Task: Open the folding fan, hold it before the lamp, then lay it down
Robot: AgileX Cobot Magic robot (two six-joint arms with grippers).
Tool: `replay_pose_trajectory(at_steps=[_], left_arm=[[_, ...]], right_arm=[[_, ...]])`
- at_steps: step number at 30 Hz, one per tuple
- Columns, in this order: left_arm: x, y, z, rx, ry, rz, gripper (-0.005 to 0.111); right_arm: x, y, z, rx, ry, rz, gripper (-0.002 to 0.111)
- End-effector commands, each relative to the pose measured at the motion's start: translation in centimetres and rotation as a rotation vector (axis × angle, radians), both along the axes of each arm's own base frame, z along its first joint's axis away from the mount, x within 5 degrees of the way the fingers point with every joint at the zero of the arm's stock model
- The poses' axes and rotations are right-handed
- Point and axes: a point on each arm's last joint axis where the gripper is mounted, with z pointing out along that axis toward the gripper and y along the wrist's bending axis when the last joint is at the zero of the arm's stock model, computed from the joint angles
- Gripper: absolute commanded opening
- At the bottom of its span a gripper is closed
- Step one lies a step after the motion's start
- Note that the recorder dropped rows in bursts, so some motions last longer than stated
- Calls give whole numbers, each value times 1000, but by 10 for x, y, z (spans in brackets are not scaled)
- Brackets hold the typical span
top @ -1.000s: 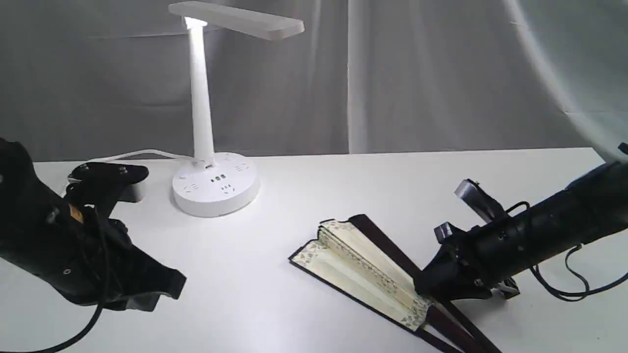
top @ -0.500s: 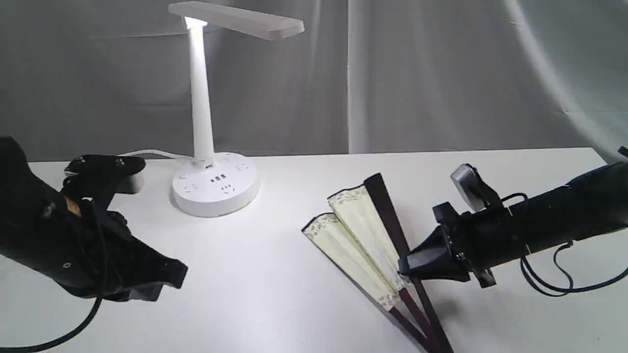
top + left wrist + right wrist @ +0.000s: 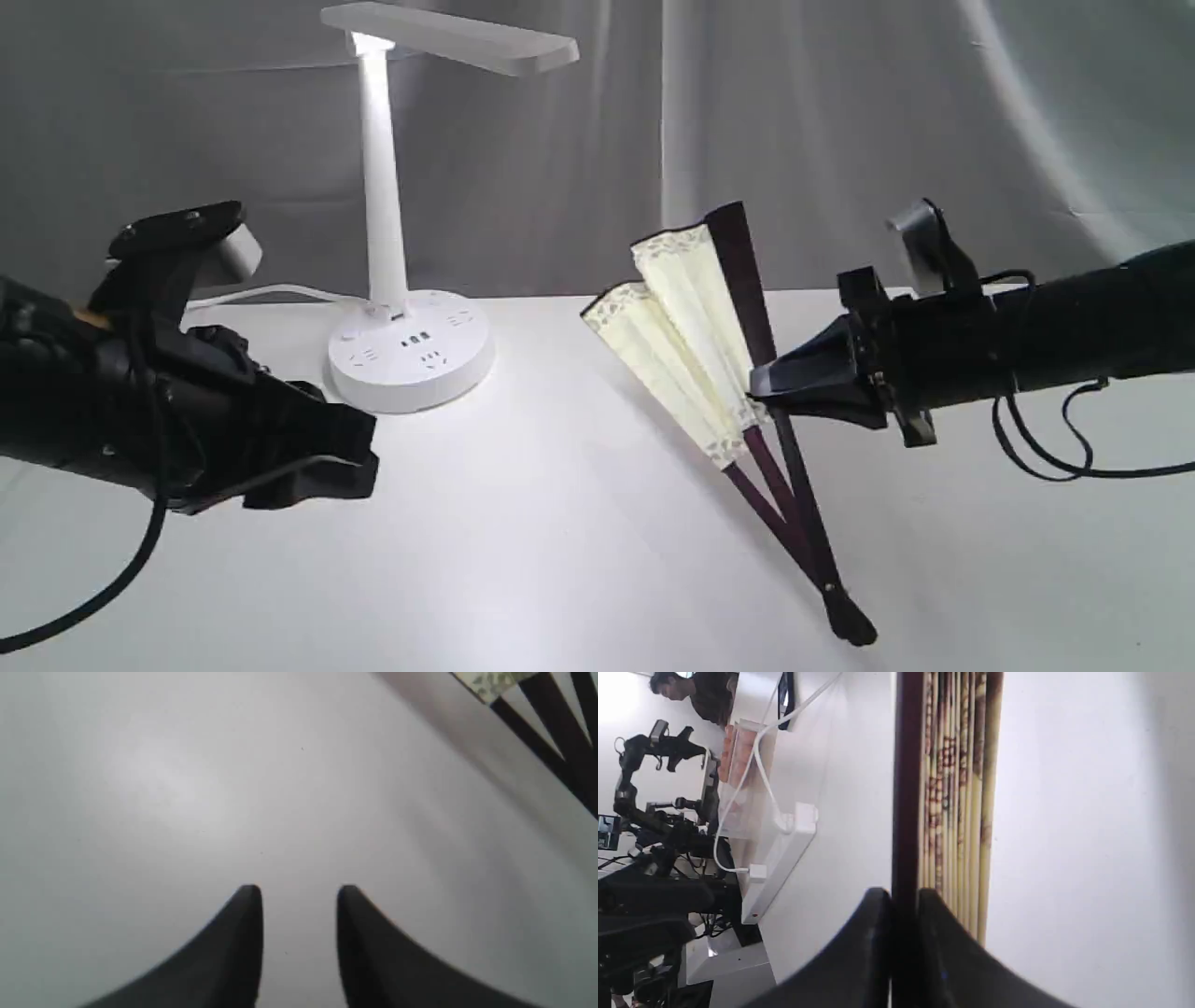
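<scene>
folding fan (image 3: 689, 313) lifted, cream pleats partly spread

A white table (image 3: 523, 541) stands before a grey cloth backdrop (image 3: 840, 140) hanging in soft vertical folds. The tabletop glows brightest near its front edge, near the centre. Beyond the table's edge sits a white power strip (image 3: 777, 868) with white cords (image 3: 738, 784).

One fan (image 3: 686, 308), one lamp (image 3: 383, 187), two grippers, one table (image 3: 523, 560).
The fan is at 3 o'clock and the lamp at 10 o'clock, with one white cord (image 3: 271, 293). The left gripper (image 3: 359, 457) is at 8 o'clock and the right gripper (image 3: 758, 385) at 3 o'clock.
</scene>
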Motion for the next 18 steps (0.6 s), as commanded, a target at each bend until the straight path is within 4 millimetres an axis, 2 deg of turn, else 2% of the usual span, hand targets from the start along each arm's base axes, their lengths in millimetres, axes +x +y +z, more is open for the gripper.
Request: replay_pose_trajectory(at_steps=[1,3,7,14,18], left_arm=[[-2,-4,4,-49,6,1,51],[-2,-6,5,-74,6,10,57],[-1,-9,8,-110,-13,0,57],[1,-16,16,-228,-64,-15,57],[6,-17,20,-208,-182,-69,57]], right_arm=[[-4,1,24,30,-9,-18,0],[-6,1,36,31,-28,-22,0],[-17,2,50,37,-43,-27,0],[-34,4,52,108,-8,-77,0],[-45,5,48,124,21,-91,0]])
